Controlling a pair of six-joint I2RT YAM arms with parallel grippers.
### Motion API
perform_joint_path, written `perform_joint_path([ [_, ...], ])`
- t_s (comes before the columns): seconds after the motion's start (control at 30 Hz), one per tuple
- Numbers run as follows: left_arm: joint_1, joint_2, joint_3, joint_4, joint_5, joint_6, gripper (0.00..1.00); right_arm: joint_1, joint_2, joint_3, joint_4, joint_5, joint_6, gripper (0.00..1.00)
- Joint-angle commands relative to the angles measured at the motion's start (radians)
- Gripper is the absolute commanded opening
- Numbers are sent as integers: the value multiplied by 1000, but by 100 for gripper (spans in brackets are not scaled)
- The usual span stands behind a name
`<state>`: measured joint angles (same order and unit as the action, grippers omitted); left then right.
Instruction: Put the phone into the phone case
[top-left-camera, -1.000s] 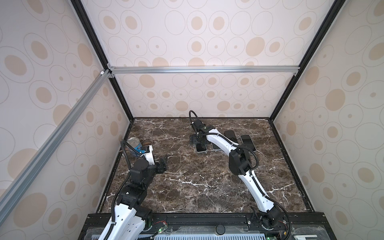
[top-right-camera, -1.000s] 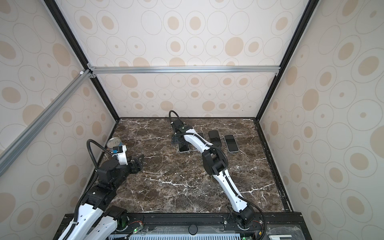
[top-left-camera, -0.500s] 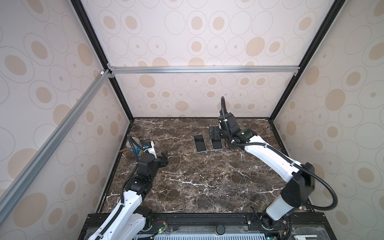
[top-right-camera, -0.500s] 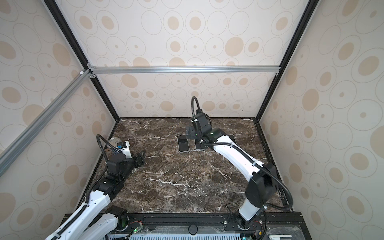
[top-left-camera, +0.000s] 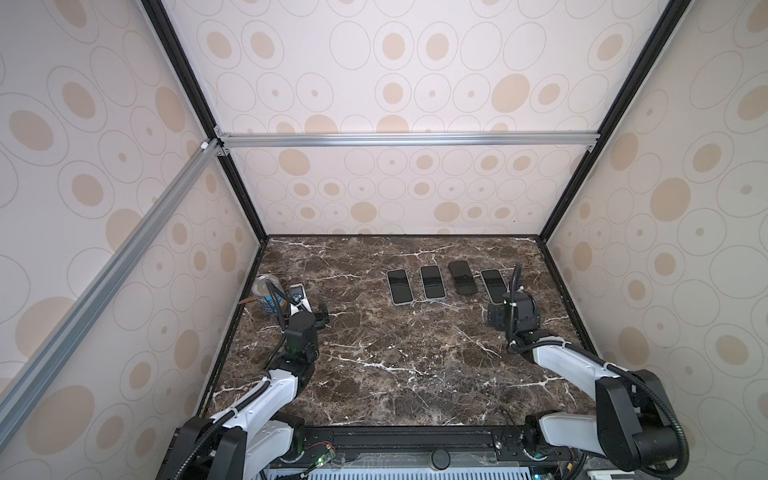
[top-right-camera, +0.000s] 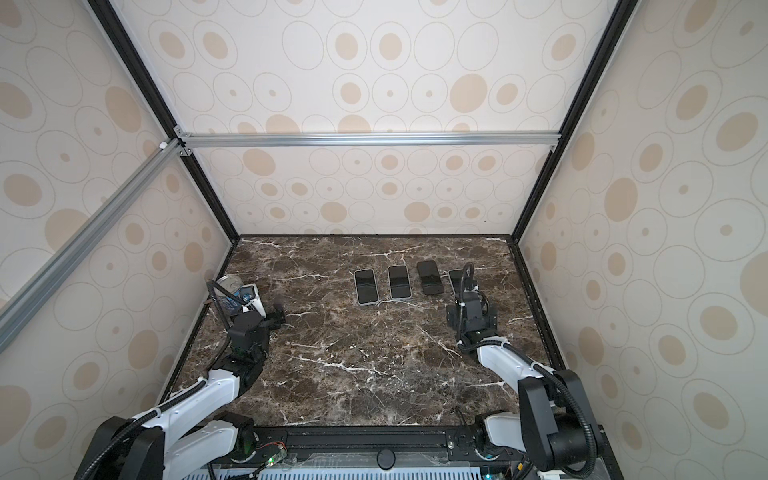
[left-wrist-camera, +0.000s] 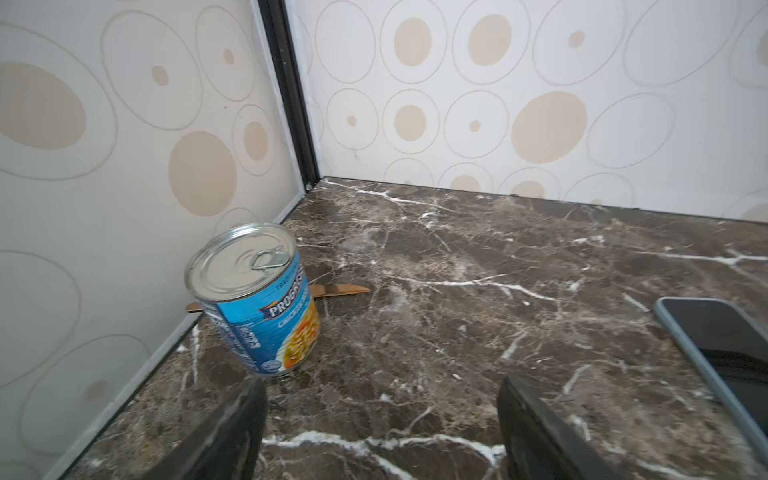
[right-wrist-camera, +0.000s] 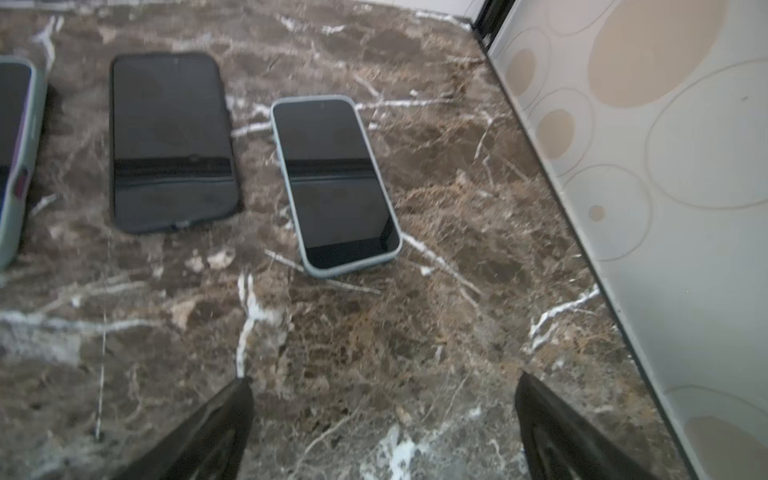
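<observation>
Polished marble-look table (top-left-camera: 395, 365); shiny metal can (left-wrist-camera: 239, 262), glossy label (left-wrist-camera: 274, 328); glassy phone (right-wrist-camera: 336, 183).

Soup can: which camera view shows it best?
The left wrist view: the soup can stands close and unobstructed, with its pull-tab lid and blue label clear. In both top views the soup can is small and partly hidden. The right wrist view misses it.

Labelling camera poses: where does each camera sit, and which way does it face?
Top views: high over the front edge, looking down at the table; left arm, right arm show.
Left wrist: low, facing the far left corner and soup can; open left gripper shows.
Right wrist: angled down at the rightmost phone; open right gripper shows.
Shared: both top views also show that phone and can.
</observation>
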<state>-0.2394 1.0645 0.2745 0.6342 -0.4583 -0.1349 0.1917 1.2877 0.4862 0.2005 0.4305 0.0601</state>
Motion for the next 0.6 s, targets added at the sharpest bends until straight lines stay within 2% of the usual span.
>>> perform_joint_path([
  [0.0, 37, 45, -62, 269, 11, 129, 88, -1, 29, -62, 298, -101, -109, 100],
  [0.07, 66, 87, -93, 359, 74, 138, 88, -3, 44, -57, 316, -154, -144, 100],
  [0.2, 131, 185, -121, 496, 209, 128, 89, -19, 96, -83, 484, -274, -214, 100],
  [0.3, 179, 267, -140, 623, 304, 101, 89, -75, 140, -98, 557, -415, -188, 100],
  [0.37, 206, 292, -136, 655, 376, 89, 90, -103, 170, -123, 631, -439, -162, 100],
  [0.47, 227, 317, -127, 675, 412, 95, 89, -136, 215, -149, 709, -514, -157, 100],
  [0.53, 233, 371, -167, 810, 447, 111, 90, -137, 264, -139, 768, -516, -149, 100],
  [0.57, 235, 416, -186, 896, 468, 121, 90, -138, 256, -111, 696, -495, -142, 100],
])
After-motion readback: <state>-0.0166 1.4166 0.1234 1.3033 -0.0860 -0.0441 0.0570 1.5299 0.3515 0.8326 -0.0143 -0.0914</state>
